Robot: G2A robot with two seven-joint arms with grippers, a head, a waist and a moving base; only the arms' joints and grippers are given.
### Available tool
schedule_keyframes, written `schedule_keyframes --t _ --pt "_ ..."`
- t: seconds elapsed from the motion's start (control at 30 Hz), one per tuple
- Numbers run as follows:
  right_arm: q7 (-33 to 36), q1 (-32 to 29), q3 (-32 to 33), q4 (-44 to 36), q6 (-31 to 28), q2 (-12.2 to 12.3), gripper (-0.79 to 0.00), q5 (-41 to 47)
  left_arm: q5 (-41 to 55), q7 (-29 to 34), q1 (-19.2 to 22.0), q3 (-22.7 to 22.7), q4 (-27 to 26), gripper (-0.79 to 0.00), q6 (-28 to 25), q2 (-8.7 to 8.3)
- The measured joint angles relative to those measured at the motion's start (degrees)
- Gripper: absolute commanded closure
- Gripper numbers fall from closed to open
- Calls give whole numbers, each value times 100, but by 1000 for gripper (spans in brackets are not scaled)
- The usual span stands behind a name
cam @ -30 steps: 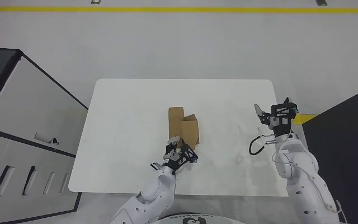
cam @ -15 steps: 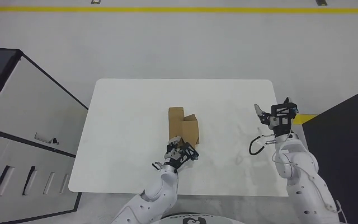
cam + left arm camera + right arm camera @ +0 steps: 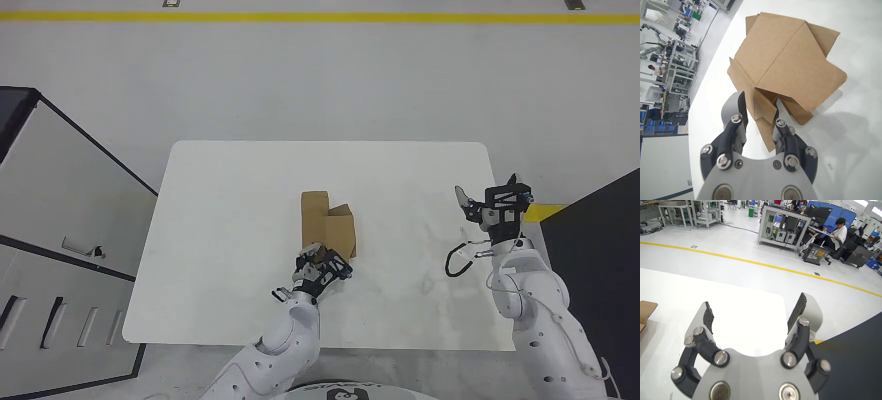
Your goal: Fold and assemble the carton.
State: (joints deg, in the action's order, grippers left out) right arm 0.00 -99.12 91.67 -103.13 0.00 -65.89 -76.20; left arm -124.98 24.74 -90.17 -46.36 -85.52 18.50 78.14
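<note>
A: Item 1, nearest the robot?

B: L gripper, over the table between its near edge and its ctr. Jaws drawn in partway, still closing on a folded flap at the carton's near end. One pad is still clear of the flap's outer face. The other finger sits inside the opening, touching the flap's edge.

A: Item 2?

B: Black cable, looped, on the table's R side, close to the R arm.

A: Item 3, the carton?

B: Carton, brown cardboard, partly folded, resting on the table at approx ctr, a bit toward the near side. Upper panels are raised w/ a crease running across them. The mouth opens toward L gripper. Lower flaps lie flat on the tabletop. A flat panel sticks out at the far end, on the L. From the R wrist cam, one corner shows at the frame edge.

A: Item 4?

B: R gripper, at the table's R edge, well apart from the carton. Jaws spread wide, nothing btwn them, ribbed pads bare. White tabletop below it.

A: Beyond the table?

B: Grey cabinet to the L of the table. Dark panel to the R. Farthest off, a yellow line on the white floor.
</note>
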Motion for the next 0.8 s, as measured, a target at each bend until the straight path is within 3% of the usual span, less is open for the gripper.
schedule_keyframes --t 0.03,0.07,0.23,0.43,0.63,0.8 --pt "0 0 0 0 0 0 -785 0 46 12 7 -1 16 -166 12 12" --pt "0 0 0 0 0 0 -785 0 112 32 16 -12 34 0 42 27" --pt "0 0 0 0 0 0 -785 0 220 -89 15 -79 -7 0 107 53" --pt "0 0 0 0 0 0 -785 0 41 -724 -145 -325 -440 0 -97 -37" --pt "0 0 0 0 0 0 -785 0 -485 -1062 -402 -604 -1218 0 -405 -158" --pt "0 0 0 0 0 0 -785 0 -625 -1296 -625 -806 -1896 0 -983 -250"
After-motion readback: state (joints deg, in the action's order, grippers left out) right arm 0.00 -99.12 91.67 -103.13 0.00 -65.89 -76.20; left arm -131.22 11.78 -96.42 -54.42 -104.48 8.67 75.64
